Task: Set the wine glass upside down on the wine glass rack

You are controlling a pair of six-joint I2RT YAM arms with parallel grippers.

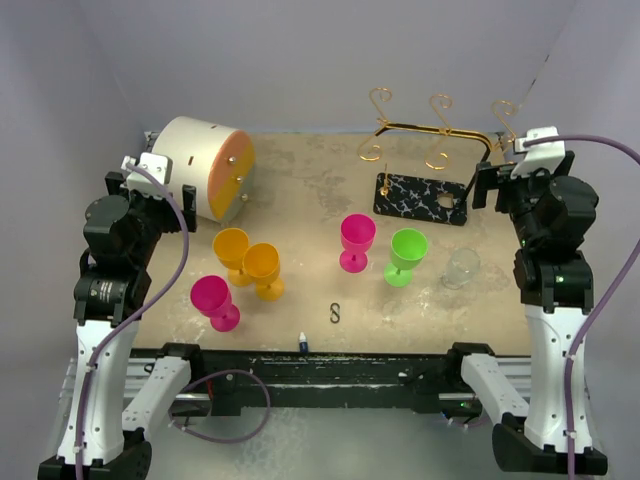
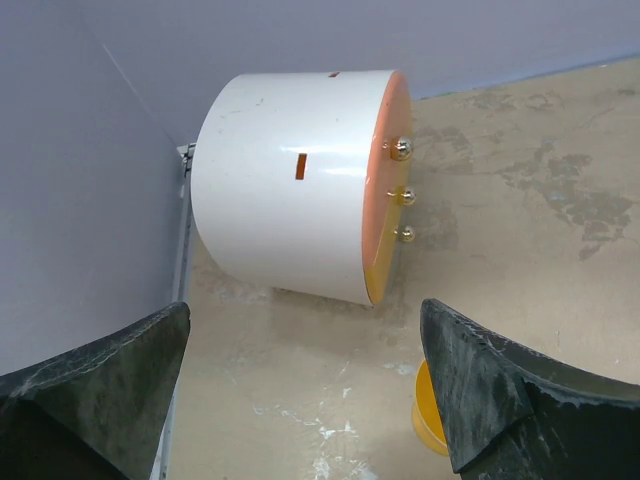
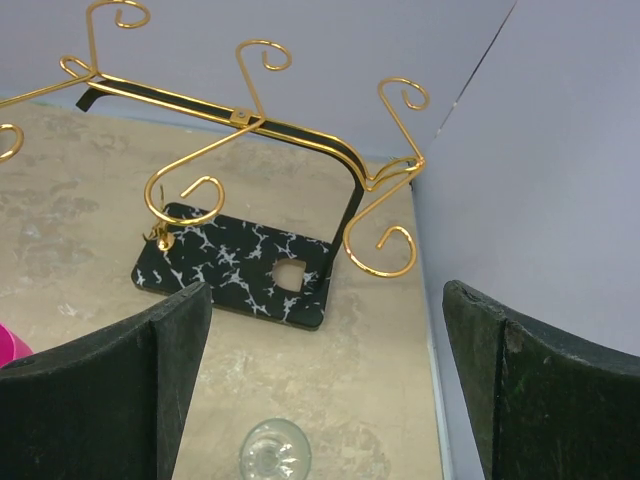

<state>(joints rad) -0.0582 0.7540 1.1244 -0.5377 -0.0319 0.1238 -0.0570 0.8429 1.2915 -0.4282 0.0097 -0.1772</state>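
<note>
The wine glass rack (image 1: pixel 432 132) is a gold wire frame with curled hooks on a black marbled base (image 1: pixel 420 197) at the back right; it also shows in the right wrist view (image 3: pixel 250 120). A clear wine glass (image 1: pixel 461 267) stands upright in front of the base, seen from above in the right wrist view (image 3: pixel 274 452). My right gripper (image 1: pixel 495 185) is open and empty, raised just right of the rack, above the clear glass (image 3: pixel 327 300). My left gripper (image 1: pixel 150 185) is open and empty at the far left (image 2: pixel 305 320).
Magenta (image 1: pixel 357 240) and green (image 1: pixel 407 255) glasses stand mid-table. Two orange glasses (image 1: pixel 248 260) and another magenta one (image 1: pixel 215 300) stand to the left. A white cylinder with an orange face (image 1: pixel 205 165) lies at the back left. A small S-hook (image 1: pixel 335 313) lies near the front.
</note>
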